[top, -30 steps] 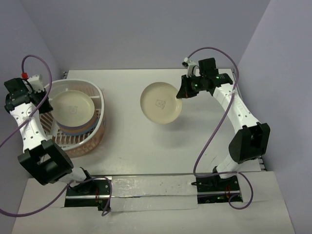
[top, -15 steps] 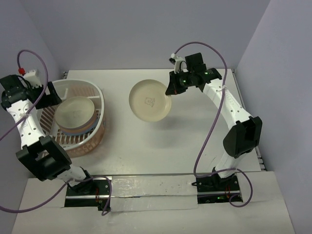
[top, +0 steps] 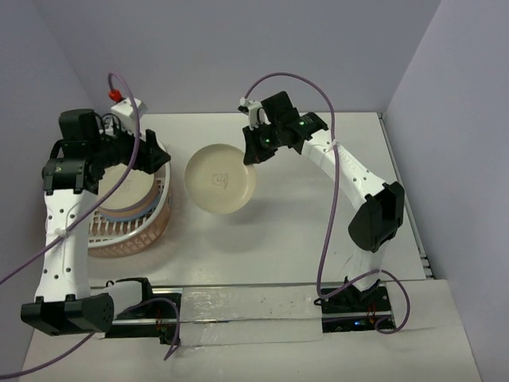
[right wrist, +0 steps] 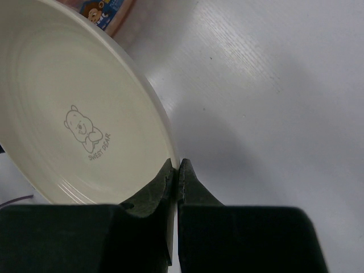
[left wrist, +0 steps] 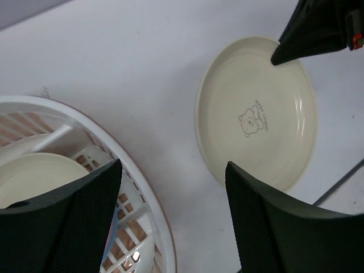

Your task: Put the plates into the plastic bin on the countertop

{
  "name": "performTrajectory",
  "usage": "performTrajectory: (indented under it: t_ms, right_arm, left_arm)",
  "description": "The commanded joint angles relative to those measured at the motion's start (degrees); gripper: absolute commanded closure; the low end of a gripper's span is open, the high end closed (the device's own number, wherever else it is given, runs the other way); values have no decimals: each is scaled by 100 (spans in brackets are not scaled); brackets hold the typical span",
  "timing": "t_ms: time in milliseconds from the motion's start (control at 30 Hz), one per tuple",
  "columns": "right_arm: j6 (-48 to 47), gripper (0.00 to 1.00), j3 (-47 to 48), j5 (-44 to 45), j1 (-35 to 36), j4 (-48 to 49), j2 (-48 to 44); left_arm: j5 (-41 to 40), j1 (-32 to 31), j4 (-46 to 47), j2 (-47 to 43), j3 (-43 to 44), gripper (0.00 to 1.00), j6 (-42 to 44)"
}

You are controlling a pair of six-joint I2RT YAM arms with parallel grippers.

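Cream plate [top: 219,179] is hanging over the countertop [top: 318,231], just right of the bin [top: 163,208] and not touching it. Its hollow side is facing up and showing a bear print [right wrist: 85,133] with the words "SWEET BEAR". A soft shadow [top: 238,227] is lying on the white surface under its near edge.

The right gripper [top: 251,156] is holding the plate by its far right rim. In the wrist view the right gripper [right wrist: 175,170] is pinching that rim with its two black fingers [right wrist: 190,185] pressed tight on either side of it.

The bin is sitting at the left of the countertop and carrying a stack [top: 127,195] of plates, a cream one on top and a blue edge peeking out below. The left gripper [top: 151,157] is hovering over the bin's far right rim with its fingers [left wrist: 62,227] spread wide and gripping nothing. Its wrist camera is looking down between them at the bin [left wrist: 133,182], the stack [left wrist: 40,176] and the held plate [left wrist: 256,114].

A lilac cable [top: 332,227] is looping along each arm. Lilac-grey walls [top: 238,56] are closing in the scene on three sides.
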Motion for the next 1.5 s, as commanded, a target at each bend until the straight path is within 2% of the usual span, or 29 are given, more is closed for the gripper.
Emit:
performTrajectory:
  t_ms: [0, 200, 633, 667, 833, 900, 933, 967, 1000, 1033, 1067, 1100, 1200, 1267, 1300, 1367, 1467]
  right_arm:
    - [36, 100, 331, 114, 161, -55, -3]
    - [36, 100, 371, 96, 229, -63, -37]
    - [18, 100, 243, 50, 291, -19, -232]
    - [24, 100, 234, 38, 286, -19, -238]
    - [36, 100, 231, -20, 291, -2, -282]
    - [36, 99, 269, -72, 291, -19, -286]
    - [37, 89, 284, -108, 291, -19, -295]
    - [44, 66, 284, -108, 291, -19, -309]
    - [45, 64, 284, -108, 291, -19, -327]
    - [52, 21, 284, -85, 291, -4, -375]
    - [53, 7, 298, -72, 287, 8, -414]
    - [52, 0, 317, -63, 276, 17, -452]
    - [45, 0, 413, -113, 148, 5, -583]
    - [62, 0, 455, -161, -59, 0, -697]
    - [69, 0, 436, -200, -116, 9, -708]
    - [123, 0, 265, -397, -493, 64, -872]
    - [159, 0, -63, -559, -953, 156, -1086]
  left_arm:
    - [-269, -716, -188, 153, -226, 22, -3]
    - [-968, -1509, -70, 370, -434, 29, -148]
    - [-1829, -1711, 211, 793, -618, 50, -443]
    - [-1823, -1711, 222, 805, -635, 55, -452]
    - [-1645, -1711, 173, 852, -668, 71, -472]
    - [-1561, -1711, 209, 844, -715, 91, -557]
    - [-1574, -1709, 217, 836, -729, 100, -624]
    - [-1574, -1695, 217, 829, -729, 100, -646]
    - [-1582, -1686, 217, 820, -729, 100, -672]
    - [-1606, -1631, 217, 796, -737, 100, -729]
    - [-1557, -1528, 193, 779, -728, 100, -745]
    - [-1494, -1386, 161, 768, -709, 100, -752]
    - [-1100, -628, -16, 794, -550, 100, -681]
    - [-767, 165, -228, 845, -350, 100, -520]
    - [-735, 245, -329, 869, -267, 100, -419]
    - [-492, 1230, -560, 1031, 33, 100, -174]
    - [-359, 2281, -877, 1390, 399, 100, 211]
